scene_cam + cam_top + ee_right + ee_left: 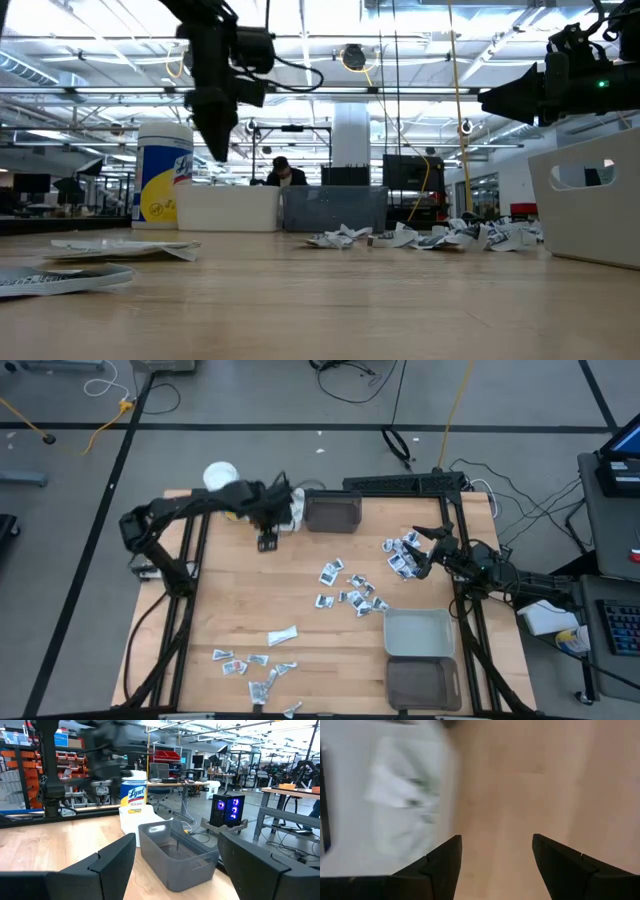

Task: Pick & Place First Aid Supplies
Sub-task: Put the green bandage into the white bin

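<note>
Left fingers [268, 543] hanging over bare surface [240, 600], just in front of a bin [291, 510] at the back edge. Beside that bin, toward the right arm, another bin [332, 512]; on its other side, a canister [220, 477]. Right fingers [432, 550] raised over a cluster of packets [402, 554] near the right edge. More packets [350, 592] between both pairs of fingers, mid-surface. Further packets [255, 665] well in front of the left fingers. Two bins [417, 632] [423, 684] well in front of the right fingers, one behind the other.
</note>
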`<state>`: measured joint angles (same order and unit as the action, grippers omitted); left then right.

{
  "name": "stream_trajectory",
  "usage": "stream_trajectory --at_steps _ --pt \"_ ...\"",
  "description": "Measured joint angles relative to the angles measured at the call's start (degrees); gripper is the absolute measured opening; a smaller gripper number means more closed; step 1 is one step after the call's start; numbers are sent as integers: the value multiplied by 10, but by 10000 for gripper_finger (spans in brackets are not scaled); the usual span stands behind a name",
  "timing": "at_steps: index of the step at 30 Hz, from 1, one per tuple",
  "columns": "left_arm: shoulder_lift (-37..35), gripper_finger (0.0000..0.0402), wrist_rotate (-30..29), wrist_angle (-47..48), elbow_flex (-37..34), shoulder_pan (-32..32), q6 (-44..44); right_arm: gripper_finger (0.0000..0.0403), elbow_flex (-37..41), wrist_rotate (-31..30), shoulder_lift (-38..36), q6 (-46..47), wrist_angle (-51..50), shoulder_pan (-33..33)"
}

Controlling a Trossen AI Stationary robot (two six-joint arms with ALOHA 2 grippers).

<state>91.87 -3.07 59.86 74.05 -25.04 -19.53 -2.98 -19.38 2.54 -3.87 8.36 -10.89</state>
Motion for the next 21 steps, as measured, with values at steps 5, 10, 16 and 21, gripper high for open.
stream_trajectory --at_steps 5,10,16,21 --pt "-31 250 1 1 -49 93 52 279 0 0 0 0 0 0" --pt "-35 250 2 0 -56 181 114 279 0 0 0 0 0 0" --pt "-35 250 1 0 -56 267 194 279 0 0 0 0 0 0" --pt "-35 250 1 0 -56 332 283 279 0 0 0 0 0 0"
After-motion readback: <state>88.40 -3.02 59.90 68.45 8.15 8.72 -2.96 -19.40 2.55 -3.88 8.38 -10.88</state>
